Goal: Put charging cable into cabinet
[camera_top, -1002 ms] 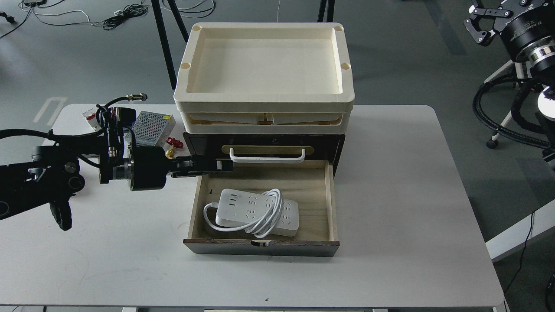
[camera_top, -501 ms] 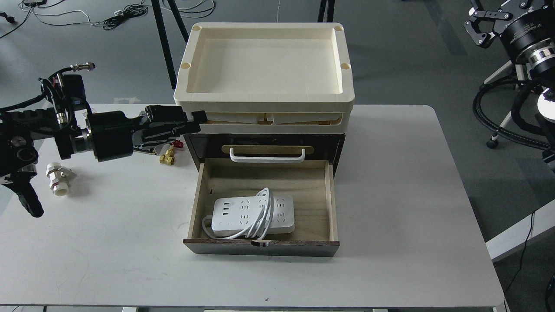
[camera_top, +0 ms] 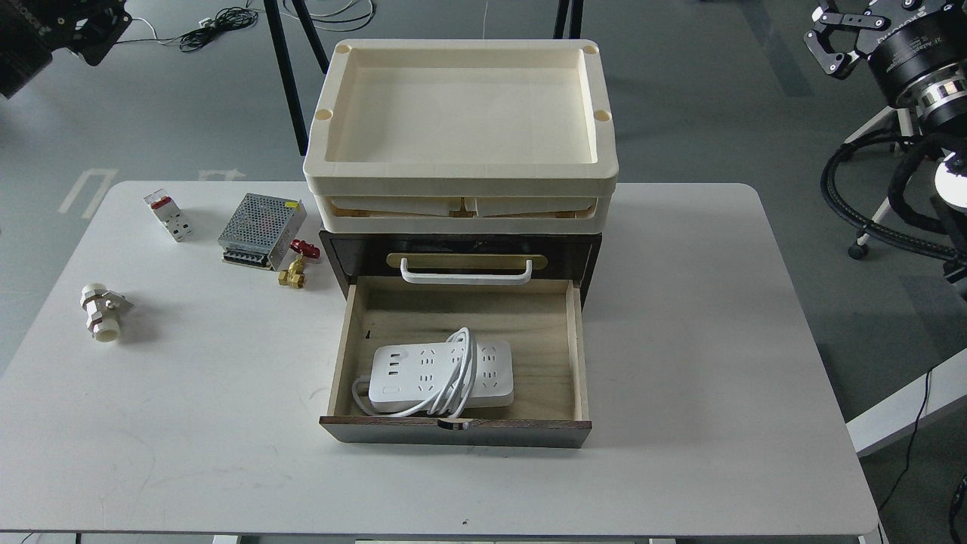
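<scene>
A white table (camera_top: 680, 363) fills most of the frame, its rounded corners visible at upper left and upper right. At centre stands the dark brown cabinet (camera_top: 589, 261), topped by stacked cream plastic trays (camera_top: 461, 177), the uppermost showing a bare interior. Below the trays, a white bar handle (camera_top: 464, 273) on a brass plate marks the cabinet's upper drawer front. The lower pale wood drawer (camera_top: 578, 347) is pulled out toward the bottom of the frame. Inside it, in the lower half of the drawer and close to its front wall, lies the charging cable: a white multi-socket power strip, sockets upward, with its thick white cord looped across and around the body. To the left of the cabinet, on the table, rest a perforated metal power supply box (camera_top: 261, 221), a small brass valve with a red handle (camera_top: 296, 266) just beside the box's lower right corner, a white breaker with a red tab (camera_top: 168, 214) farther left, and a white plastic pipe fitting (camera_top: 102, 311) near the left edge, well apart from the others. The left gripper (camera_top: 53, 34) appears only as a dark mass in the upper left corner, and whether its fingers are spread or pressed together cannot be told. The right gripper (camera_top: 838, 45), in the upper right corner, is raised off the table with its fingers spread and nothing between them.
</scene>
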